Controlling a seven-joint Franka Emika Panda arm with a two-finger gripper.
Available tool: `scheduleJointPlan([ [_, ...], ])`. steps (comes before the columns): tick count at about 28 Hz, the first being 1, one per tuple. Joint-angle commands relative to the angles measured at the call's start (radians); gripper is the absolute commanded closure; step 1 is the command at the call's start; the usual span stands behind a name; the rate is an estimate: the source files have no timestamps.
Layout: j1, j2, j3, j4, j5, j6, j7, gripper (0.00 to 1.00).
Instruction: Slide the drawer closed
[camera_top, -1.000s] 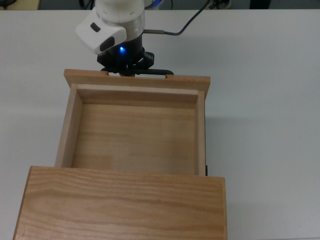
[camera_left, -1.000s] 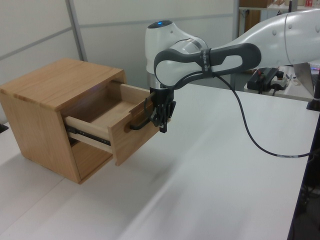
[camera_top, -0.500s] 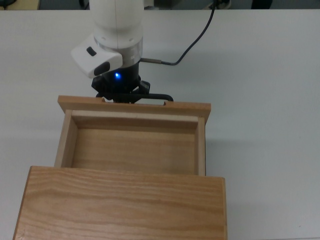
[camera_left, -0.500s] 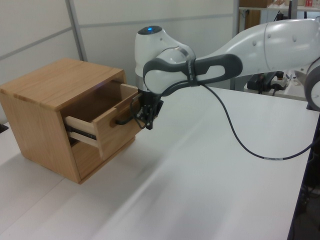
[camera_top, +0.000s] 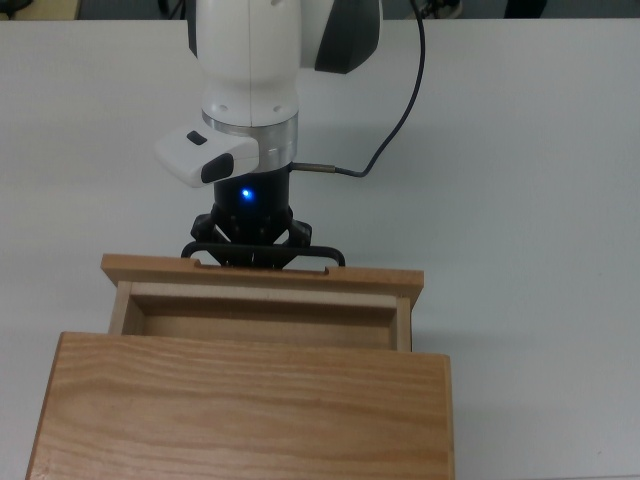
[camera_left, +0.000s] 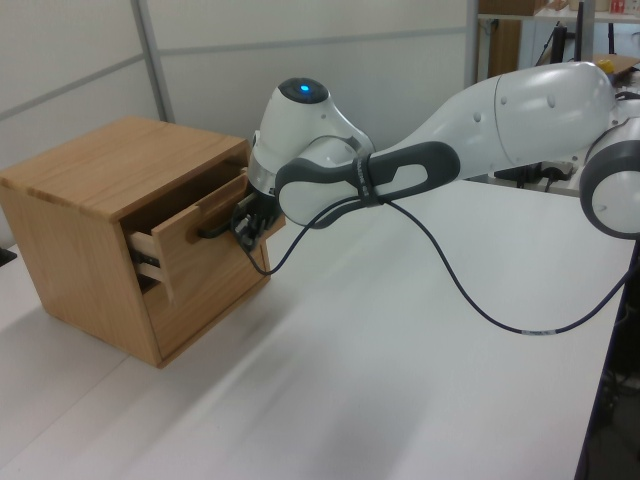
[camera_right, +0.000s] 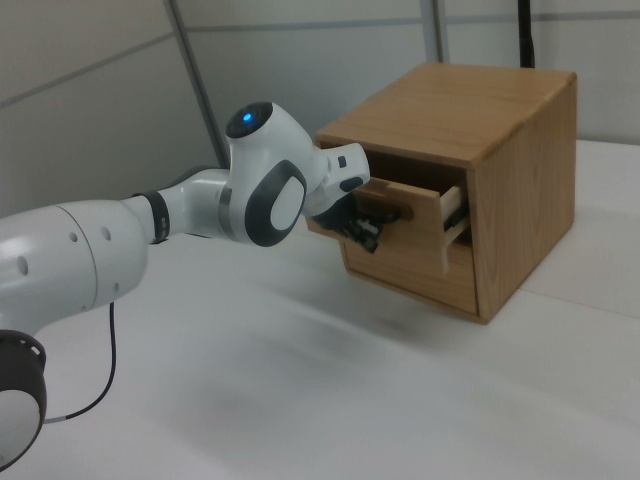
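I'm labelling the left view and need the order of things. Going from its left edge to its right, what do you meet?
Cabinet → drawer → gripper on the handle → the arm, running off toward the left view's right.

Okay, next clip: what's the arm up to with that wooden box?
A Franka arm is pushing the drawer into the wooden cabinet. Its hand sits at the black bar handle on the front panel. The drawer is mostly in but not shut: in the top view a narrow strip of its inside shows ahead of the cabinet top, and in the left view the front panel stands out from the cabinet face. Nothing else is on the white table.
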Motion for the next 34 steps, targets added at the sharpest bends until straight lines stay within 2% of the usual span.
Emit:
scheduleJointPlan([
  [1, 0.008, 0.035, -0.002, 0.03, -0.022, 0.138, 0.028, 1.0],
  [14, 0.008, 0.133, -0.004, 0.03, -0.024, 0.457, 0.027, 1.0],
  [23, 0.006, 0.14, -0.004, 0.029, -0.021, 0.479, 0.027, 1.0],
  [28, 0.006, 0.118, -0.005, 0.022, -0.016, 0.468, 0.025, 1.0],
  [33, 0.006, 0.025, -0.005, -0.062, -0.018, 0.313, 0.025, 1.0],
  [34, 0.006, -0.007, -0.005, -0.085, -0.018, 0.242, 0.025, 1.0],
])
